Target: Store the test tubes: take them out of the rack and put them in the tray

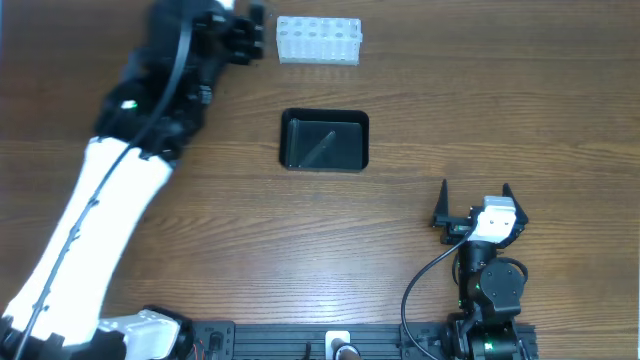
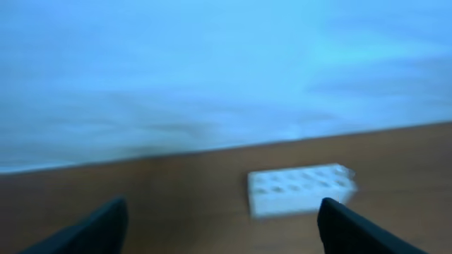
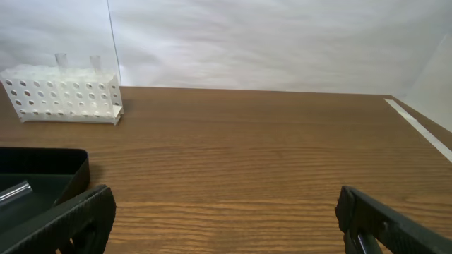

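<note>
One tube (image 1: 322,148) lies in your tray (image 1: 287,140); two more stand in the rack (image 1: 318,41). Your left gripper (image 1: 257,33), beside the rack, is spread empty.

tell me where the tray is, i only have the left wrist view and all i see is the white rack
Observer: The black tray sits apart from the rack, straight below it in the top view.
Operator: anything in it
Observer: One test tube lies slanted on the tray's floor.
Operator: any tubes in the rack
Observer: The right wrist view shows two tubes standing upright near one end of the rack.
</note>
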